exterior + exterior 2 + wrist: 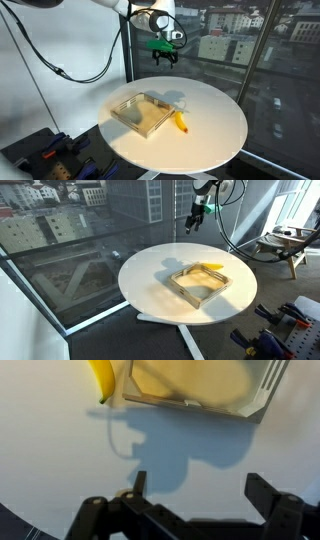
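Note:
My gripper (165,58) hangs high over the far side of the round white table (215,135), open and holding nothing. In the wrist view its two fingers stand wide apart around bare tabletop, the gripper (199,488) casting a shadow on the white surface. A shallow wooden tray (142,112) lies near the table's middle, and a yellow banana (181,122) rests on the table just beside it. Both exterior views show the tray (203,283) and the banana (211,268). The wrist view catches the tray's edge (190,402) and the banana's tip (100,380) at the top.
Large windows with a city view stand right behind the table. A cable (60,68) runs from the arm down the side. Tools and clutter lie on a stand (280,335) beside the table. The table's rim (130,295) is close to the glass.

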